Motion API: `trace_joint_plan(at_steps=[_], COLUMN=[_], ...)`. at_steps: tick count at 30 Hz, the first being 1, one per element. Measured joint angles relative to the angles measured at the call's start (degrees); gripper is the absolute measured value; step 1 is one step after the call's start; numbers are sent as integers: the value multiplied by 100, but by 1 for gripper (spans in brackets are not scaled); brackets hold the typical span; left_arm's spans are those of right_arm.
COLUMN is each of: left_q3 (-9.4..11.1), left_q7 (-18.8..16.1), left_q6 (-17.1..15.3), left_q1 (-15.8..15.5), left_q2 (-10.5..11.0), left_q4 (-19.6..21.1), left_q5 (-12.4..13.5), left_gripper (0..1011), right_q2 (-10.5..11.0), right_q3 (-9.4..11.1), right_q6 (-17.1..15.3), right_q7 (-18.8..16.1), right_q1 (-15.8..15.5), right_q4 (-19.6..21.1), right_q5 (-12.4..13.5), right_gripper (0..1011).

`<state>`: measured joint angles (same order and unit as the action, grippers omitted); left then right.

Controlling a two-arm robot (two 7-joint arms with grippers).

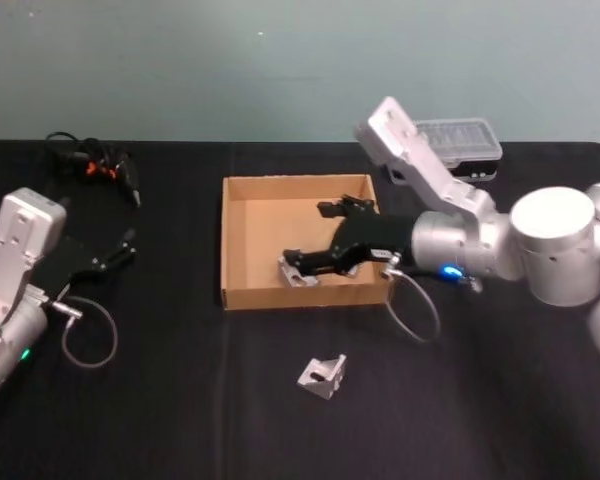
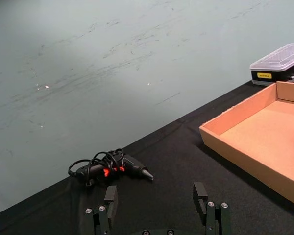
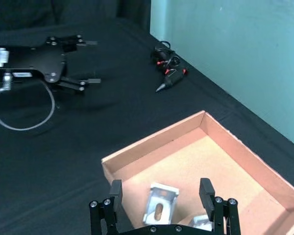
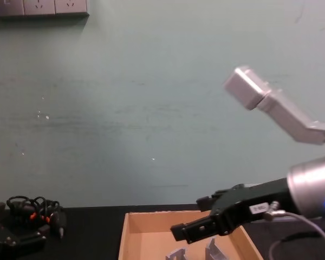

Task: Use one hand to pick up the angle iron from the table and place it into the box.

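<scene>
The tan box (image 1: 242, 240) sits mid-table. My right gripper (image 1: 307, 233) hovers open over its inside, nothing between the fingers. Directly below it in the right wrist view (image 3: 160, 188) a silver angle iron (image 3: 160, 206) lies on the box floor, with a second one (image 3: 201, 223) beside it; both also show from the chest (image 4: 176, 253). Another angle iron (image 1: 323, 376) lies on the black table (image 1: 180, 400) in front of the box. My left gripper (image 1: 128, 248) rests open at the left, well away from the box.
A black glue gun with tangled cable and orange bits (image 1: 98, 163) lies at the back left. A clear-lidded black case (image 1: 465, 142) stands behind the right arm. A grey cable loop (image 1: 88, 335) hangs from the left wrist, another (image 1: 415, 310) from the right.
</scene>
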<state>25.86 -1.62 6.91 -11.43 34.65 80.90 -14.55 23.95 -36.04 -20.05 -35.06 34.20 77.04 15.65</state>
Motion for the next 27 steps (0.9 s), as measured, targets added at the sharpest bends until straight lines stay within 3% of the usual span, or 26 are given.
trace_joint_plan(at_steps=[5, 13, 14, 27], left_q3=[0, 0, 0, 0], left_q7=[0, 0, 0, 0], left_q6=[0, 0, 0, 0], left_q1=[0, 0, 0, 0], left_q2=[0, 0, 0, 0], left_q4=[0, 0, 0, 0], left_q5=[0, 0, 0, 0], left_gripper=[1011, 1011, 1011, 1011], right_q2=[365, 766, 887, 1399], right_q3=[185, 414, 468, 642], right_q6=[-57, -34, -18, -21], right_q7=[144, 357, 418, 574], right_q1=[-462, -1197, -1432, -2355], right_q4=[758, 1572, 1799, 2499], right_q5=[152, 401, 472, 737], right_gripper=[1000, 1000, 1000, 1000])
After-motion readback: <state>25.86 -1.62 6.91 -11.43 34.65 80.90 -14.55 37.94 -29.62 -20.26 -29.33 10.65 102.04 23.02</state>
